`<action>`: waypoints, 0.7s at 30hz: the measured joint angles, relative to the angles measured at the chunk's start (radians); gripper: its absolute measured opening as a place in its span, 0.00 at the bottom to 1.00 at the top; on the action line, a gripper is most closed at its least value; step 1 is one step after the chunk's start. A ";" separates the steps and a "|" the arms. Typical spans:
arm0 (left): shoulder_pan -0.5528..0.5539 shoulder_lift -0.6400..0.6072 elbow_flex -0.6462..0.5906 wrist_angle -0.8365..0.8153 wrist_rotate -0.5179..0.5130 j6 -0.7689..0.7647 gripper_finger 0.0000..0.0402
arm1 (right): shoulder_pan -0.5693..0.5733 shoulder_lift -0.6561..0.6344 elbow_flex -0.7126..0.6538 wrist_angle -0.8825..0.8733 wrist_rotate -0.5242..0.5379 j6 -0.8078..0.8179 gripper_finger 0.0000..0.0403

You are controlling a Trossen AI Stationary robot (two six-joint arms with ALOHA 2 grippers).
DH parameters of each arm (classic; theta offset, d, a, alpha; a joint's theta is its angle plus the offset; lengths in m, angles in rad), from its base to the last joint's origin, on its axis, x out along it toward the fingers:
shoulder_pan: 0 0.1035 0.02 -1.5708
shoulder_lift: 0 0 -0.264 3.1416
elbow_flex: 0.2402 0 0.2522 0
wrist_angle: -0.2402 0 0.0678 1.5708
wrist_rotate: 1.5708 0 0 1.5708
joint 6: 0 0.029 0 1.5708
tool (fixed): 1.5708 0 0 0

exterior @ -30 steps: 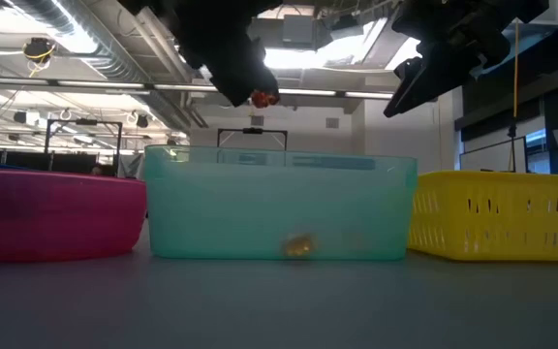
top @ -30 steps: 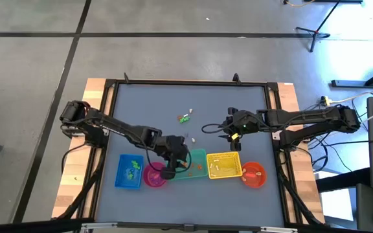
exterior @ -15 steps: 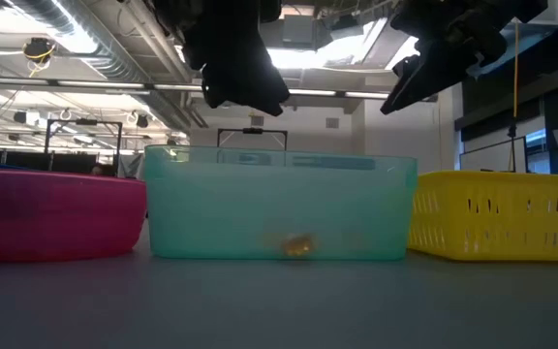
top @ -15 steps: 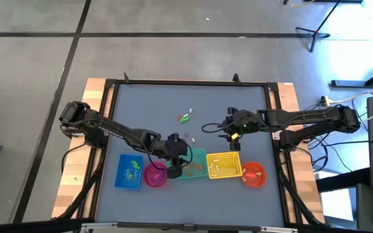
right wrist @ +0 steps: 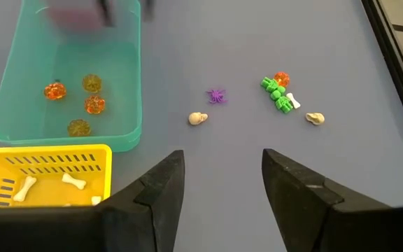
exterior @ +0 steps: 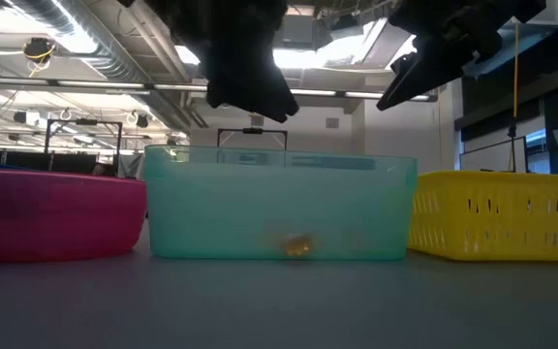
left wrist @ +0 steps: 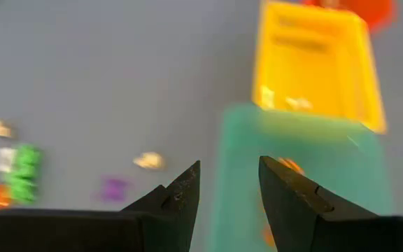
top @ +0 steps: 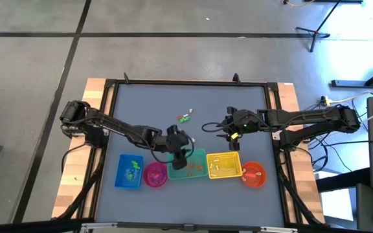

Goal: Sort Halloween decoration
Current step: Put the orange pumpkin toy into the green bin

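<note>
Near edge of the surface (top: 135,116): a row of containers, namely a blue tray (top: 129,171), pink bowl (top: 155,175), teal bin (top: 191,164), yellow basket (top: 224,165) and orange bowl (top: 254,173). The teal bin holds four orange pumpkins (right wrist: 85,103); the yellow basket holds white bones (right wrist: 73,182).

The left gripper (top: 179,155) hangs over the teal bin's left end, released, nothing between its fingers.

Toward the centre lie loose trinkets: a purple spider (right wrist: 217,95), two cream skulls (right wrist: 198,118) and a green-orange cluster (top: 185,117).

The right gripper (top: 216,127) hovers right of centre, released and empty.

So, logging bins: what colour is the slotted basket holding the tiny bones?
Yellow basket; right wrist view shows it best.
</note>
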 joint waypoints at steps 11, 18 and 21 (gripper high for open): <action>0.134 0.000 0.000 0.130 -0.065 -0.100 0.33 | 0.000 0.000 0.000 0.000 0.000 0.000 0.47; 0.238 0.000 0.000 0.130 -0.061 -0.099 0.33 | 0.000 0.000 0.000 0.000 0.000 0.000 0.47; 0.295 0.000 0.000 0.118 -0.033 -0.098 0.33 | 0.000 0.000 0.000 0.000 0.000 0.000 0.47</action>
